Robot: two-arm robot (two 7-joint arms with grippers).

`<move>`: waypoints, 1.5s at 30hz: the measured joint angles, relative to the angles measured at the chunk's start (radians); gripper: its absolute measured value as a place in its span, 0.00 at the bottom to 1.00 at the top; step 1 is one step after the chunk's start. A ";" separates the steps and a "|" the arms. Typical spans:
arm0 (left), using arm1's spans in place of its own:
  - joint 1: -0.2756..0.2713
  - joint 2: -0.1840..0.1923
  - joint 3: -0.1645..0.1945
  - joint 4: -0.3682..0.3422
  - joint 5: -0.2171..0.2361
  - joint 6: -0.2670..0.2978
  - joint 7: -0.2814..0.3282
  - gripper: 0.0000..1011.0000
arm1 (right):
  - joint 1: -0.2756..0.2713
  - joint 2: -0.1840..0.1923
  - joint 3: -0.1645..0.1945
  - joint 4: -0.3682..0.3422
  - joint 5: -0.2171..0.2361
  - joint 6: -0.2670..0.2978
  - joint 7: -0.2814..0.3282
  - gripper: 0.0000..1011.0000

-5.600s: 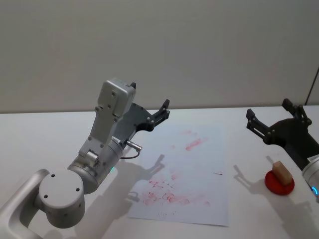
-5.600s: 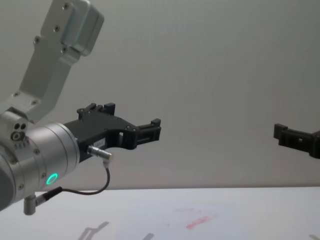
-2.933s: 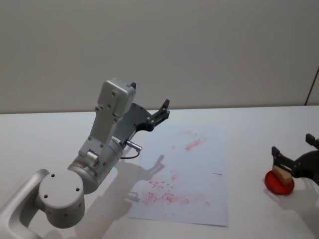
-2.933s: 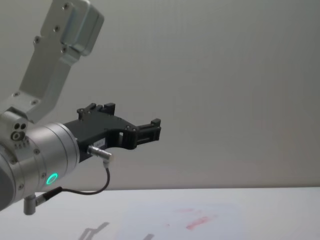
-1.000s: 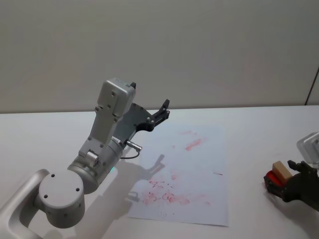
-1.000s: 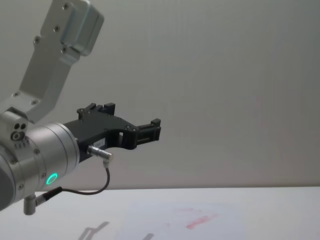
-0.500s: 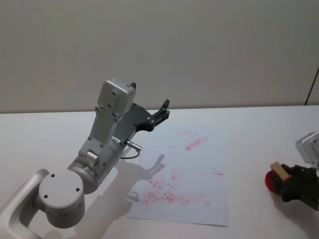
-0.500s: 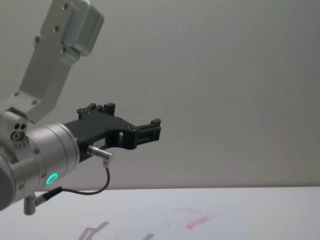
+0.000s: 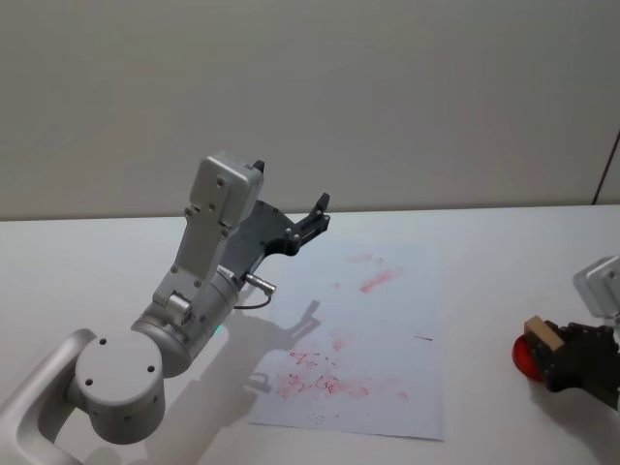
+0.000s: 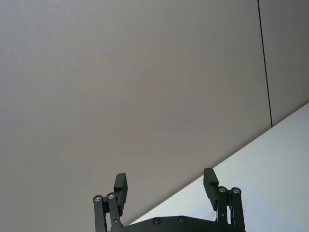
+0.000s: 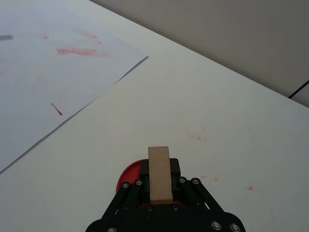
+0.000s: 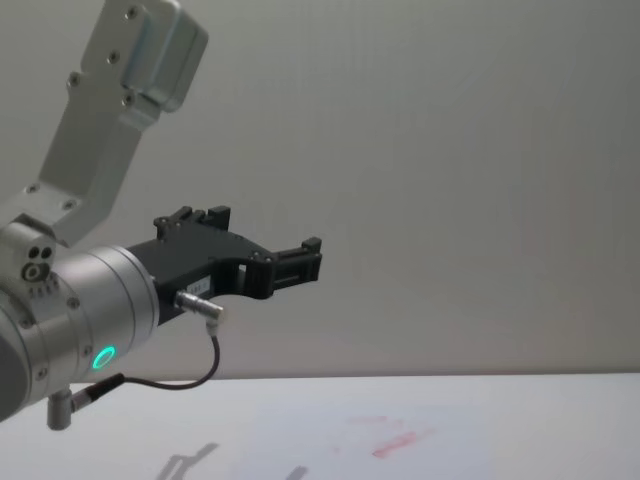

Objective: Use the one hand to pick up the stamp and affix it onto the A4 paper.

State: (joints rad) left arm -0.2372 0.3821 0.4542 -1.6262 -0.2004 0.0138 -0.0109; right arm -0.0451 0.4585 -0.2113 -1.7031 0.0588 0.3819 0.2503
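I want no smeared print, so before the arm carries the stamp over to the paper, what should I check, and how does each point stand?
1. Grip: right gripper fingers shut on both sides of the light-tan wooden stamp block: ok.
2. Stamp lifted off the round red ink pad: cannot tell; it sits over the pad.
3. Stamp face inked: cannot tell, face hidden.
4. Target: white A4 paper sheet lies flat, to the pad's left: ok.
5. Parked left gripper, open, raised by the paper's far left corner, away from the right gripper: ok.
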 joint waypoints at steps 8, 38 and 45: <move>0.000 0.000 0.000 0.000 0.000 0.000 0.000 0.99 | 0.012 -0.005 0.000 -0.016 0.011 -0.046 0.033 0.22; 0.000 0.000 0.000 0.000 0.000 0.000 0.000 0.99 | 0.164 -0.200 -0.128 0.082 0.000 -0.114 0.235 0.22; 0.000 0.000 0.000 0.000 0.000 0.000 0.000 0.99 | 0.184 -0.236 -0.161 0.134 -0.037 -0.102 0.247 0.22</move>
State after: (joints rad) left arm -0.2372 0.3822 0.4542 -1.6262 -0.2004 0.0138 -0.0109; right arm 0.1394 0.2230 -0.3720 -1.5696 0.0220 0.2801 0.4969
